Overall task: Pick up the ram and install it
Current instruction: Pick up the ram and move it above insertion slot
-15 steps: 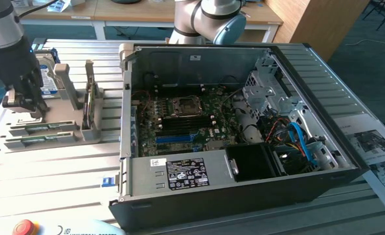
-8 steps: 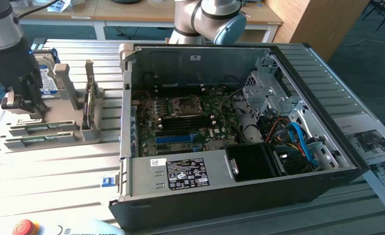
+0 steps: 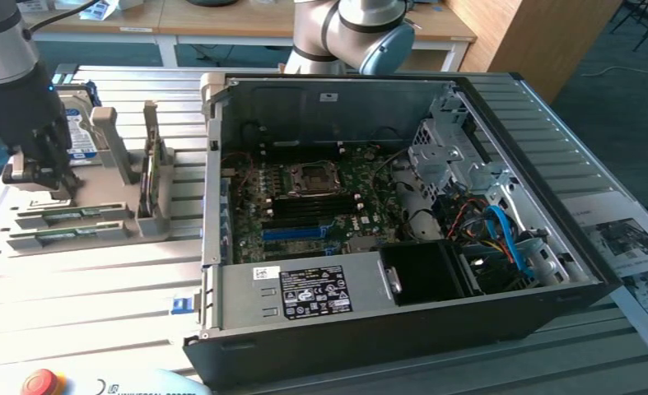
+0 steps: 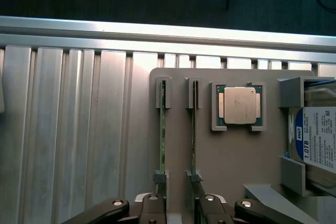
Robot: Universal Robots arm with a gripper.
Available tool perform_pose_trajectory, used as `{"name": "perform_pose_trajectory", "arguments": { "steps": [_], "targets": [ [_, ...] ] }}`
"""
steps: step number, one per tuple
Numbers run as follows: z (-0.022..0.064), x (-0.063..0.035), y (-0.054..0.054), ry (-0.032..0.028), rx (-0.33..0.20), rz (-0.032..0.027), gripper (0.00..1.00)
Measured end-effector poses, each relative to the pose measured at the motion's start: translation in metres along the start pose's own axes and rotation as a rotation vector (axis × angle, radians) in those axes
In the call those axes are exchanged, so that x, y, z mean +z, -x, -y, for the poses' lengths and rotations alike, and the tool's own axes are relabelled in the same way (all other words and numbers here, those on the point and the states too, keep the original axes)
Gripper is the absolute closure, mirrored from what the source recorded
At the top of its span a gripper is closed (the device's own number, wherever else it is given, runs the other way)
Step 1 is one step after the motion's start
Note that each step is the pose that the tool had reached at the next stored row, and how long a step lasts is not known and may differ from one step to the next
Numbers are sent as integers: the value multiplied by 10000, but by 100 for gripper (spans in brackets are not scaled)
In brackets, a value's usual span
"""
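Closest thing to the lens in the wrist view is the black metal two-finger gripper (image 4: 181, 209). Its fingers (image 4: 153, 205) are partly open with nothing clamped between them.

Right ahead of it is the ram (image 4: 163, 129), a long, narrow, flat green circuit-board stick. It's standing on edge in a slot of the flat grey plastic holder (image 4: 231, 156), with each end caught in a little grey clip. A second, darker stick (image 4: 193, 129) stands in the next slot over, between the ram and a square silver-lidded CPU (image 4: 240, 105) in its own pocket. Neither stick touches the fingers as far as I can see.

Readable stuff: the boxy hard drive (image 4: 316, 140) at the holder's edge has a blue-and-white label saying "WD" and "1.0TB". In the exterior view, "UNIVERSAL ROBOTS" is printed by the round red button (image 3: 40, 383).

The holder sits on the ribbed aluminium table (image 4: 79, 129), whose wide slats run out to a raised rail. It's at the exterior view's left, well apart from the open black PC case (image 3: 356, 346).
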State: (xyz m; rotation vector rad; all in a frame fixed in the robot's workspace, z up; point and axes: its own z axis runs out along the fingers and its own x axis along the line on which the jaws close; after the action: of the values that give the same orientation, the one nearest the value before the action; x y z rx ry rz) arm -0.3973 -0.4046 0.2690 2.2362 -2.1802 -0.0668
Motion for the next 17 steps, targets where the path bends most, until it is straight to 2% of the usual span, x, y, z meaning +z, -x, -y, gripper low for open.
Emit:
{"name": "perform_pose_trajectory", "arguments": {
  "steps": [2,3,10,17],
  "targets": [
    [0,0,0,0,0,0,70],
    [0,0,0,0,0,0,78],
    [1,24,-1,1,-1,-8,78],
    [4,111,-3,0,1,-14,78]
  ]
}}
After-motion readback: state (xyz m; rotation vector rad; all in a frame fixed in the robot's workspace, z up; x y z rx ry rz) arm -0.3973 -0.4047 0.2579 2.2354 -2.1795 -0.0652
